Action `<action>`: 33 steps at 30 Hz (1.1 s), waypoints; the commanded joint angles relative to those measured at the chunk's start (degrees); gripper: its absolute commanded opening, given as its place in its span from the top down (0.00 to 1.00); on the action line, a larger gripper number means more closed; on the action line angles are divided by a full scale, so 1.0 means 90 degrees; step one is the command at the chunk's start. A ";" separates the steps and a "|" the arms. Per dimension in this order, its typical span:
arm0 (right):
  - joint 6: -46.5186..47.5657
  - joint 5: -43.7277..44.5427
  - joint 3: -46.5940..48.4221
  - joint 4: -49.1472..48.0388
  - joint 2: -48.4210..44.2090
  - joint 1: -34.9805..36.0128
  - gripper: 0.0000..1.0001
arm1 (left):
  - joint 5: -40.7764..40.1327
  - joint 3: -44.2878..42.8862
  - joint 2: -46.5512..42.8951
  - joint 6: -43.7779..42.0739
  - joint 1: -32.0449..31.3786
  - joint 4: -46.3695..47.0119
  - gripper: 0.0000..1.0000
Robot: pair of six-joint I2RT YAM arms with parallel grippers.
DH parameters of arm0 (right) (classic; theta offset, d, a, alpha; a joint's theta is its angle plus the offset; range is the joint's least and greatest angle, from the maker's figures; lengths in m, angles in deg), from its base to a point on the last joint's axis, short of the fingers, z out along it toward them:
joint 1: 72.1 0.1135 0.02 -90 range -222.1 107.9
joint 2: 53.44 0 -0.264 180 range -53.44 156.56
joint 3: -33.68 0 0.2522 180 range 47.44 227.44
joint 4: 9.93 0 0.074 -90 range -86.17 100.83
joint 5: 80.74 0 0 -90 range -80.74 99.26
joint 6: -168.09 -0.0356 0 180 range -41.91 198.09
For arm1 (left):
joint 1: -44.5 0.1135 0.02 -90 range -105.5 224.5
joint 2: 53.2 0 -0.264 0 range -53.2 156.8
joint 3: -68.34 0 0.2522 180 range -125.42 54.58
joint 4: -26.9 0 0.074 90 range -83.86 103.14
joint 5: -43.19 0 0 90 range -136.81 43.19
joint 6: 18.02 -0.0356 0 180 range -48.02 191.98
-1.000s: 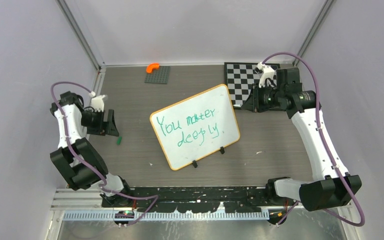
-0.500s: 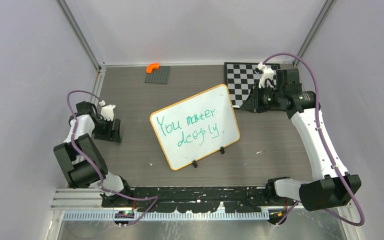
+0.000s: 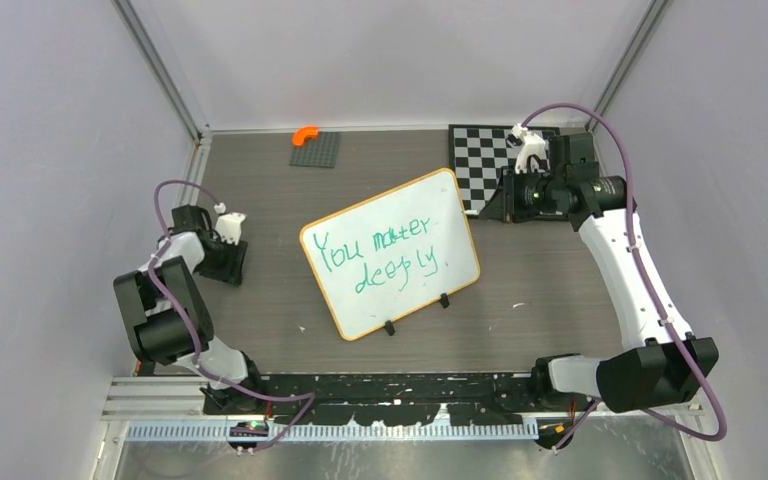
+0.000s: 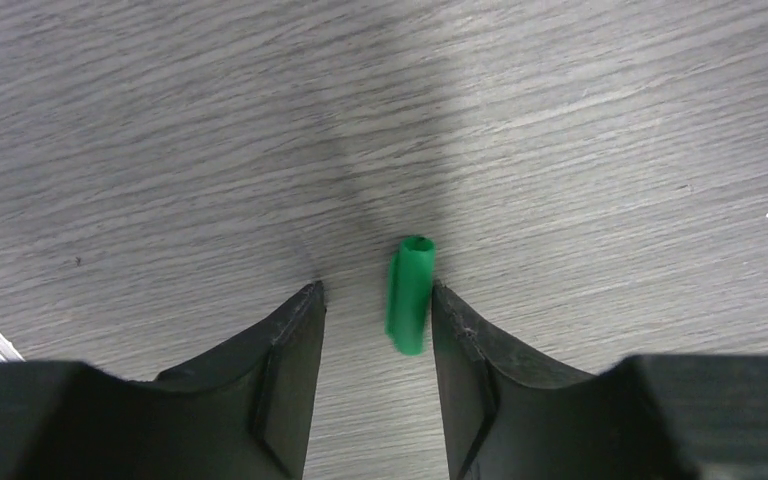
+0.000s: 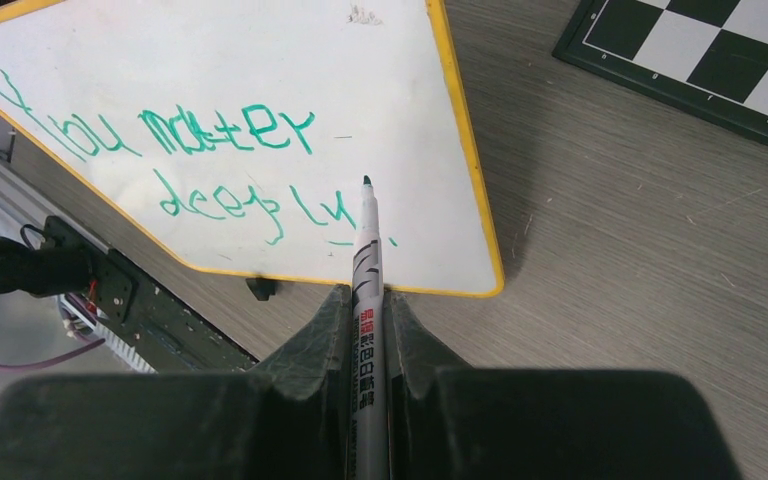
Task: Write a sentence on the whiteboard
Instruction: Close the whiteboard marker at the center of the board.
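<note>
The whiteboard (image 3: 430, 200) leans on black clip feet mid-table, orange-yellow rimmed. The sentence (image 3: 380, 255) in green marker fills two lines, "You matter deeply". In the right wrist view the whiteboard (image 5: 210, 60) and sentence (image 5: 230, 130) lie ahead. My right gripper (image 5: 368, 292) is shut on a grey marker (image 5: 368, 260), tip bare, hovering off the board's right edge near the chequered board; the same gripper (image 3: 505, 203) shows from above. My left gripper (image 4: 375, 290) points down at the table, open, with a small green cap (image 4: 409, 295) between its fingers, touching the right finger. From above, the left gripper (image 3: 228, 262) hides the cap.
A black-and-white chequered board (image 3: 490, 160) lies at the back right, under the right wrist. A grey baseplate (image 3: 318, 150) with an orange curved piece (image 3: 305, 132) sits at the back centre. Enclosure walls close in on both sides.
My left arm folded back and lowered over the green cap, which is now hidden from above, and its jaws narrowed around it. The right arm and the board have barely moved.
</note>
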 commanded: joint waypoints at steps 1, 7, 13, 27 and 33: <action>-0.0044 0.0058 0.0388 -0.0023 0.0021 -0.0022 1.00 | -0.0105 0.0459 0.0148 -0.0092 -0.0121 0.0613 0.59; -0.0098 0.0000 0.0578 0.0061 0.0107 -0.0018 1.00 | -0.0057 0.0488 -0.0023 -0.0211 -0.0148 0.0375 0.86; -0.0100 -0.0026 0.0831 0.0221 0.0180 -0.0016 1.00 | 0.0309 -0.0185 -0.0760 -0.0205 -0.0143 -0.0657 1.00; -0.0978 -0.1129 0.0826 -0.0458 0.0232 -0.0008 1.00 | 0.2134 -0.4583 -0.1420 0.0181 -0.1261 -0.4089 1.00; -0.1280 -0.2011 0.0459 -0.0570 0.0155 0.0000 1.00 | 0.2316 -0.5680 -0.1546 0.0050 -0.2959 -0.4678 1.00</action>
